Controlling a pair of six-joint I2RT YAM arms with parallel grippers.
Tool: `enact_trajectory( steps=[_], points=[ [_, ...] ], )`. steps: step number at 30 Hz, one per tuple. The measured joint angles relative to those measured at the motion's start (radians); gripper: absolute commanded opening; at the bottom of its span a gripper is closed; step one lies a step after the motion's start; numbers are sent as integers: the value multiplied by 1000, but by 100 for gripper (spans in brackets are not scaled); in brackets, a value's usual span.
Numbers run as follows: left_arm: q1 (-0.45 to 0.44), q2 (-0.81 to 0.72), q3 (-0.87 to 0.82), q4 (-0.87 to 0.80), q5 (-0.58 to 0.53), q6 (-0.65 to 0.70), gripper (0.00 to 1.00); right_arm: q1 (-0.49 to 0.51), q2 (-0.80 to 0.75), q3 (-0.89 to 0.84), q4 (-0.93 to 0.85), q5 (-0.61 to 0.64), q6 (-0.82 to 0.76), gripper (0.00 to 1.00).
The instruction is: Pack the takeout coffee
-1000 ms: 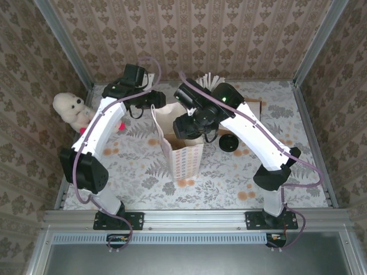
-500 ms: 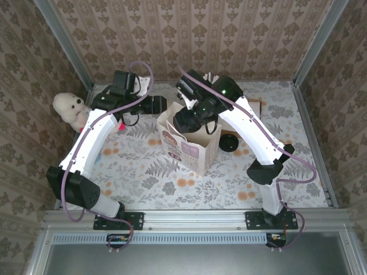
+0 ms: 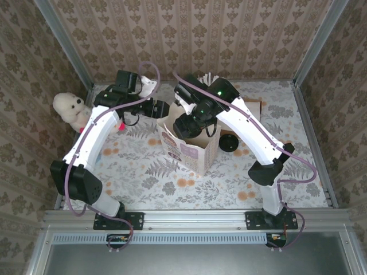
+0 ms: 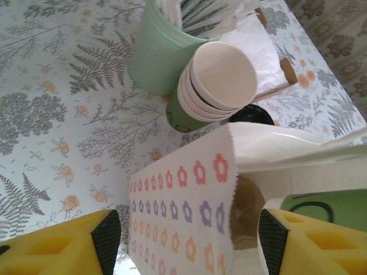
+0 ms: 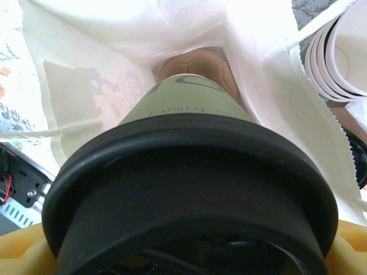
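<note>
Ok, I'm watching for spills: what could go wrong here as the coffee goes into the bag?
1. The left gripper is open astride a wall of the paper bag, not gripping it, so the bag could tip or crumple if the right gripper lowers the takeout coffee.
2. The stack of cream cups sits close beside the bag; a shoved bag might knock it over.

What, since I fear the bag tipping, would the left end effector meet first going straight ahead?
Most likely the paper bag: its flowered wall sits close ahead, within the span of the open left end effector. The cream cup stack lies beyond, though depth is unclear.
</note>
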Motion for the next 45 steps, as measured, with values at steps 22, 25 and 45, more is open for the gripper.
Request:
enact_trajectory(
  steps=[22, 25, 45],
  points=[
    [-2, 51, 53, -71, -3, 122, 13, -5, 2, -136, 0, 45, -74, 44],
    [-2, 57, 72, -86, 0, 132, 13, -5, 7, -151, 0, 45, -84, 44],
    [9, 142, 179, -163, 48, 157, 0, -13, 146, -114, 0, 23, -159, 41]
  ],
)
